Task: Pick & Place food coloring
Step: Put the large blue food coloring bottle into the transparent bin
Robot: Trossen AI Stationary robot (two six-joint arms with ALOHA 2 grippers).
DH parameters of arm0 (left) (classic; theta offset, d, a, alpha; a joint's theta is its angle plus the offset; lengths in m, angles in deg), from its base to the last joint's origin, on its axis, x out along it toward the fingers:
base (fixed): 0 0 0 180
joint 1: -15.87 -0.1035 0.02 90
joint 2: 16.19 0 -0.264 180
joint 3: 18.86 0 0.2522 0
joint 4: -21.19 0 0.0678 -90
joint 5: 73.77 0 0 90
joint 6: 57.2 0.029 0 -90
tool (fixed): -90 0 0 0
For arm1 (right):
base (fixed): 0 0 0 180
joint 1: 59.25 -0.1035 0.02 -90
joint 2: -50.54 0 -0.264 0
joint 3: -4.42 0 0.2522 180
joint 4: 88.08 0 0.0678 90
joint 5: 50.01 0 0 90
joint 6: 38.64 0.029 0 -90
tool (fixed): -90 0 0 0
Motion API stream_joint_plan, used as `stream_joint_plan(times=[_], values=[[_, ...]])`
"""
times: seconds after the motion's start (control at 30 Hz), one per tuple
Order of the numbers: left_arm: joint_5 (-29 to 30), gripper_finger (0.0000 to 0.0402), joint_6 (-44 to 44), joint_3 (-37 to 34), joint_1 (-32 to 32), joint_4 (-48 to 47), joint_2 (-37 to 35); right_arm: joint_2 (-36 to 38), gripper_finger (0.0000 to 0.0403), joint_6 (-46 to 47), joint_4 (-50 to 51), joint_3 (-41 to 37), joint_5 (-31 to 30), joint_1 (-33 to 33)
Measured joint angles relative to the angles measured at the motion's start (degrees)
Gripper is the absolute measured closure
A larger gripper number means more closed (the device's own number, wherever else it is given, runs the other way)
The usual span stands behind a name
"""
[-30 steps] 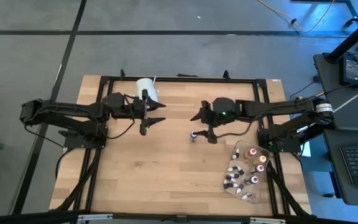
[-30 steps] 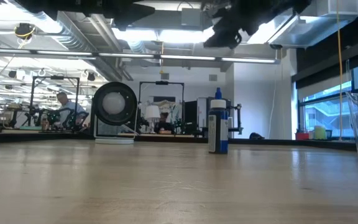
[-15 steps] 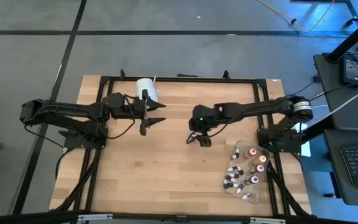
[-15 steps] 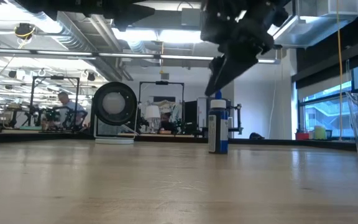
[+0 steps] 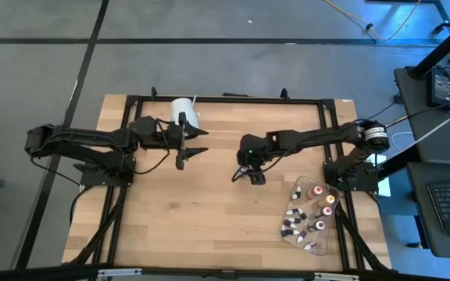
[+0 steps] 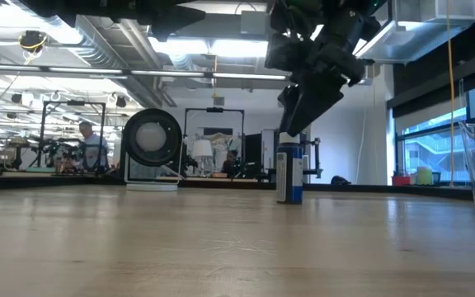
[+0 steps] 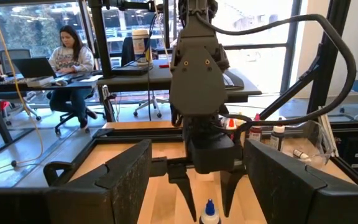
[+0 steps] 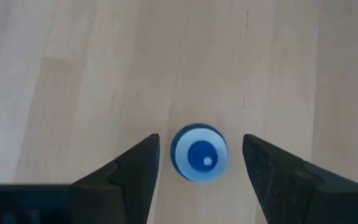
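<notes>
Bottle: a blue-capped food coloring bottle (image 8: 198,153) stands upright mid-frame on the tabletop (image 5: 209,211).
Right end effector (image 8: 197,163): fingers apart, straddling the cap, not gripping.
Left end effector (image 5: 196,149): parted, empty, waiting at upper left.
Progress: grasp pending; clear tray (image 5: 283,228) at lower right holds other bottles.

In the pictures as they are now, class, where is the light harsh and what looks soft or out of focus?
Low view: bright ceiling lights glare above the blue bottle, and the near tabletop is soft. Right wrist view: the right claw fingers look blurred, the bottle cap fairly crisp. Left wrist view: bright windows wash out the background.
</notes>
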Motion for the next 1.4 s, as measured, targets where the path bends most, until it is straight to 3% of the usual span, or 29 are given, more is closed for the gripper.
stream_joint_plan(times=[0.3, 0.57, 0.8, 0.97, 1.17, 1.4], values=[[0.04, 0.0151, 0.02, 0.02, 0.0, -0.39, 0.0, -0.68, 0.0209, -0.01, -0.02, -0.02, 0.0, -0.02], [0.11, 0.0151, 0.02, 0.02, 0.0, -0.44, 0.0, -0.7, 0.0283, -0.53, 0.02, -0.02, -0.04, -0.02], [0.1, 0.0151, 0.02, 0.02, 0.0, -0.46, 0.0, 0.1, 0.0285, 2.1, 1.41, 0.09, -5.11, -0.42], [0.09, 0.0151, 0.02, 0.04, 0.0, -0.61, 0.02, 4.32, 0.0283, 6.46, 9.99, 4.89, -5.42, -3.13], [0.56, 0.0151, 1.02, 0.04, 0.0, -0.81, 0.02, 12.04, 0.0284, 17.93, 24.86, 10.77, -5.41, -10.4], [3.39, 0.0151, 1.05, 0.04, 0.0, -1.08, 0.02, 23.51, 0.0283, 45.66, 33.37, 9.51, -14.22, -24.61]])
